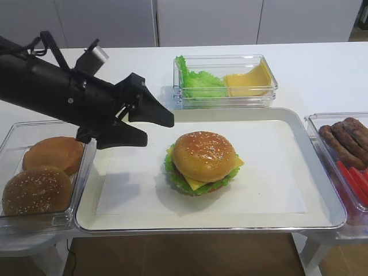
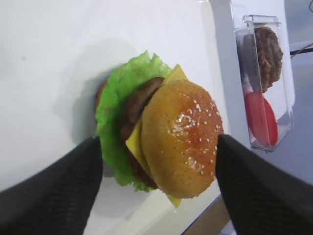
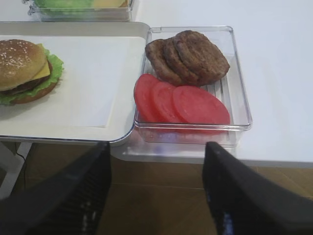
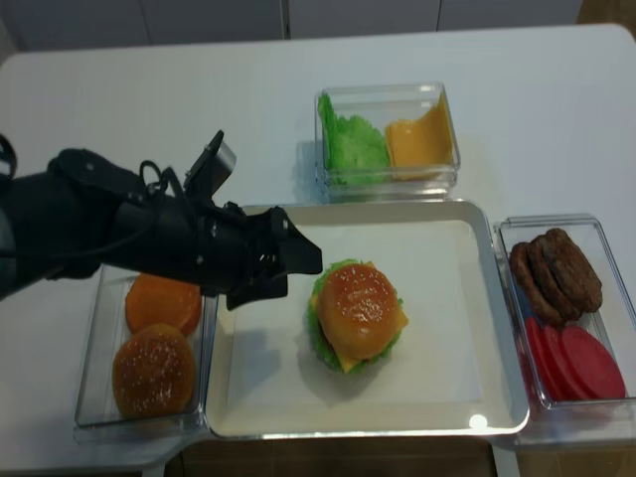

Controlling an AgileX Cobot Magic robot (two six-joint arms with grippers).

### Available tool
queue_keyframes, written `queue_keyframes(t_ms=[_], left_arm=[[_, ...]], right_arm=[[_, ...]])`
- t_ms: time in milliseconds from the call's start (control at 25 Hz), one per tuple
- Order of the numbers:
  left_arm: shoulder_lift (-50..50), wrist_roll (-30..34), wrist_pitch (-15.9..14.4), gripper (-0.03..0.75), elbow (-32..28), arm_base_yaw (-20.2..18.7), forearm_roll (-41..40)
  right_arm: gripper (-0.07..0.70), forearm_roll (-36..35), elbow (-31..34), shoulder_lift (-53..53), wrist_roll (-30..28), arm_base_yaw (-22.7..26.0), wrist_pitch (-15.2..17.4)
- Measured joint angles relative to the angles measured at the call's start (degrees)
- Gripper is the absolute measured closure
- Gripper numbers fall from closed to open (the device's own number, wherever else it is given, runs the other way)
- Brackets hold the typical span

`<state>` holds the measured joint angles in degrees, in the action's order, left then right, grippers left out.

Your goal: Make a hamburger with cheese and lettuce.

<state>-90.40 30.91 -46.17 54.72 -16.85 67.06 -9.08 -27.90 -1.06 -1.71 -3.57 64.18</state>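
The hamburger (image 1: 203,163) stands on the white paper in the tray (image 1: 299,123): sesame bun on top, a yellow cheese (image 1: 195,184) corner sticking out, frilly green lettuce (image 1: 172,172) around the base. It also shows in the left wrist view (image 2: 171,142), the right wrist view (image 3: 24,68) and the second high view (image 4: 356,313). My left gripper (image 1: 152,126) is open and empty, just left of the hamburger, jaws pointing at it. The right gripper (image 3: 156,191) is open and empty, out past the table's front edge; it does not show in the high views.
A clear box (image 1: 34,172) at the left holds a sesame bun top and a plain bun half. A box (image 1: 224,80) at the back holds pale-green leaves and orange-yellow slices. A box (image 3: 195,78) at the right holds brown patties and red tomato slices.
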Motion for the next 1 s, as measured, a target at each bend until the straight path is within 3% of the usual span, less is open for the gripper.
queue_keyframes(t_ms=[200, 360, 560, 720, 800, 1000], left_arm=[[6.0, -8.1, 1.6, 0.183, 0.0, 1.3, -13.6], [11.4, -15.8, -0.1, 0.183, 0.0, 3.3, -28.0], [18.7, -26.6, -6.1, 0.2, 0.0, 5.4, -46.3], [24.5, -32.3, -13.0, 0.225, 0.0, 5.5, -58.9], [27.4, -33.9, -15.7, 0.234, -0.1, 5.5, -62.6], [36.1, -37.2, -18.9, 0.239, -0.1, 5.5, -66.7]], right_arm=[[0.184, 0.0, 0.0, 0.0, 0.0, 0.0, 0.0], [0.184, 0.0, 0.0, 0.0, 0.0, 0.0, 0.0], [0.185, 0.0, 0.0, 0.0, 0.0, 0.0, 0.0], [0.185, 0.0, 0.0, 0.0, 0.0, 0.0, 0.0], [0.184, 0.0, 0.0, 0.0, 0.0, 0.0, 0.0], [0.184, 0.0, 0.0, 0.0, 0.0, 0.0, 0.0]])
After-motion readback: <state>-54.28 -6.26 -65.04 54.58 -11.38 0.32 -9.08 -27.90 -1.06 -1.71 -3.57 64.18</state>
